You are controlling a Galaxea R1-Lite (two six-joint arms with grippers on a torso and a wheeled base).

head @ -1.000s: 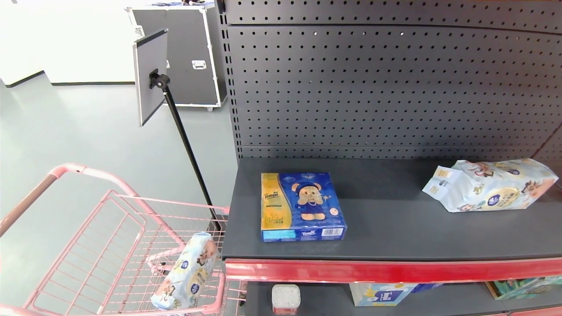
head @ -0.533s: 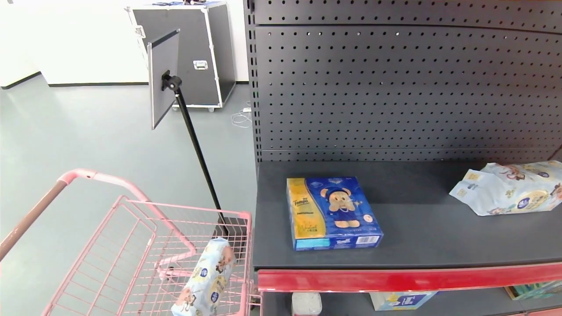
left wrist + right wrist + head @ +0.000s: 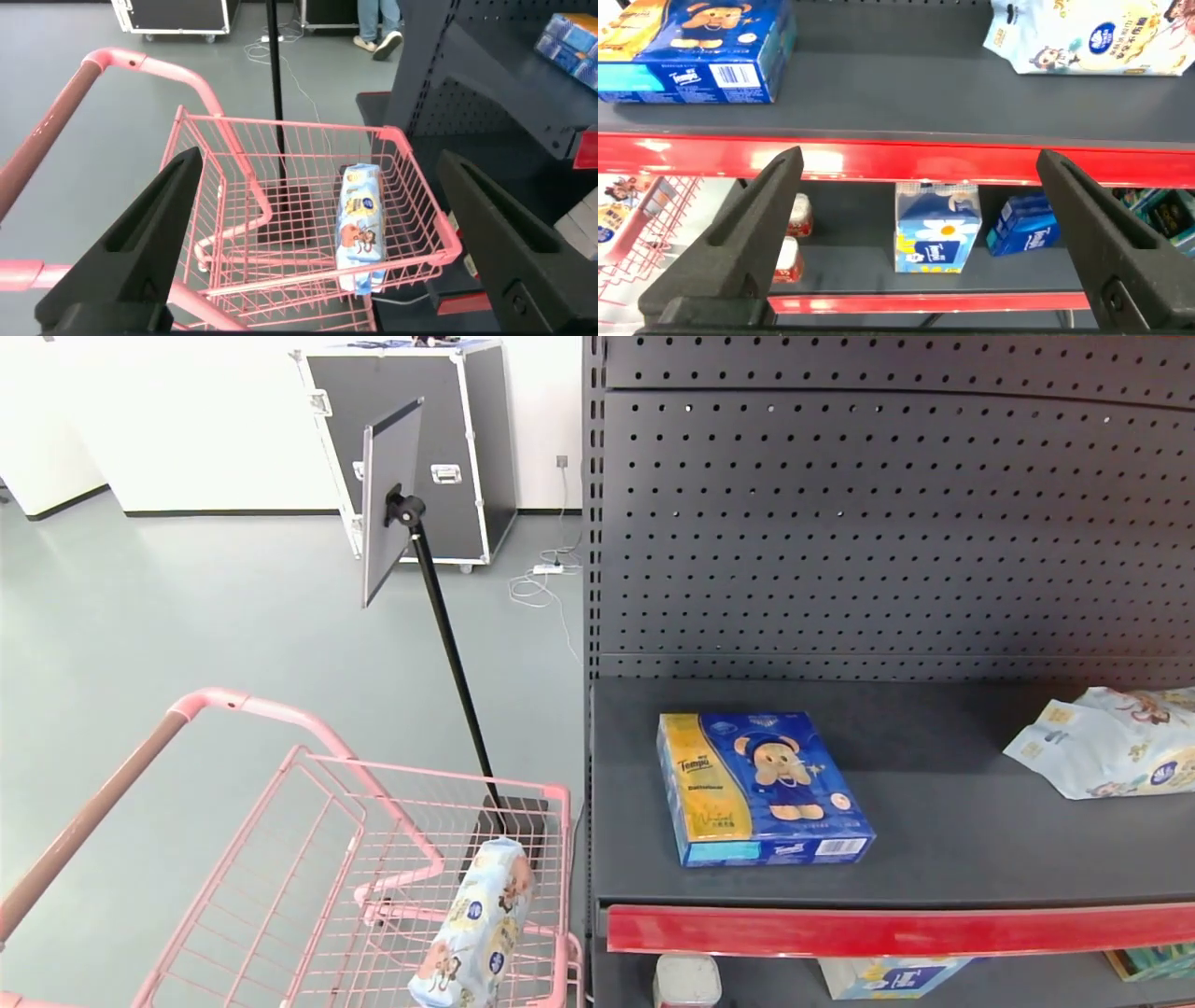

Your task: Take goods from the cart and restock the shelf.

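Observation:
A pink wire cart stands left of the dark shelf. One pale printed tissue pack lies lengthwise in the cart, near the side by the shelf. My left gripper hangs open above the cart, with the pack below and between its fingers. On the shelf lie a blue and yellow tissue box and, at the right, a pale printed pack. My right gripper is open in front of the shelf's red edge strip, below the blue box and the pale pack.
A sign on a black pole stands between cart and shelf end, its base by the cart. A black flight case and a floor cable sit behind. The lower shelf holds a tissue box, blue packs and cans.
The head camera has swung left, so shelf, cart and sign all sit further right in the picture. The goods themselves have not moved.

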